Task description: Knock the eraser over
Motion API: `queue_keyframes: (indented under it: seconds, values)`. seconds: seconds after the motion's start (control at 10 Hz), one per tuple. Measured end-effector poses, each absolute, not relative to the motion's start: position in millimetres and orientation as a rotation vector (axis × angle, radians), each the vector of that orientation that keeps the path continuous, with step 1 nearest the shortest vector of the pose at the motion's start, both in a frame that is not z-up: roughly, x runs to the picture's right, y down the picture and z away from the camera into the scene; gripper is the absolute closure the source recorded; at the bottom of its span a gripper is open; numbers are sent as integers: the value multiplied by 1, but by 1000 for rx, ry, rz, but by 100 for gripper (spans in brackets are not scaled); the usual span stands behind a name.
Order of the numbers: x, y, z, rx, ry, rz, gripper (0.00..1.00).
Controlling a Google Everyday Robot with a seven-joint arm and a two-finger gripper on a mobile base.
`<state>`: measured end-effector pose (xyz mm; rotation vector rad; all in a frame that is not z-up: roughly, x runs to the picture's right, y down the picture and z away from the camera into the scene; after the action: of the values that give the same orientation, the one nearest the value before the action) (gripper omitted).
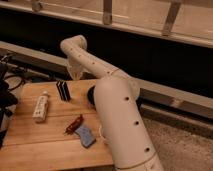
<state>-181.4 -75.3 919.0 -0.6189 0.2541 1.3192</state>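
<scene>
The white arm (117, 117) is the biggest thing in view. It rises thick at the counter's right end, well to the right of the eraser and nearer the camera. It narrows as it reaches back and leftward, then bends at an elbow above and behind the eraser.

The wooden counter (45, 150) carries everything else. The eraser stands near its far edge, about halfway along its visible width. A dark wall with a pale ledge (165, 65) runs behind the eraser across the whole view.

A dark round thing (91, 95) sits on the counter just right of the eraser, mostly hidden by the arm.

The white tube (41, 106) lies flat to the left of the eraser and a little nearer the camera, apart from it. The flat light-blue pad (86, 136) lies well in front of the eraser, slightly right, close to the arm. A small reddish-brown object (74, 124) lies between the eraser and the pad, just beside the pad.

The eraser (63, 91) itself is a black block with thin pale stripes, standing upright.

The tool (75, 76) hangs from the elbow just behind and right of the eraser, well above its top. It is shut and does not touch the eraser, but I cannot tell whether it holds anything.
</scene>
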Motion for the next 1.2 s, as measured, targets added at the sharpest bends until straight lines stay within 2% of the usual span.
queue_keyframes:
  seconds: [0.4,0.9,1.2]
  values:
    - [-223,-85,934,-694,144,1261,100]
    - [-316,-48,905,-863,-50,1066,100]
    - [-324,-45,898,-889,-76,1041,100]
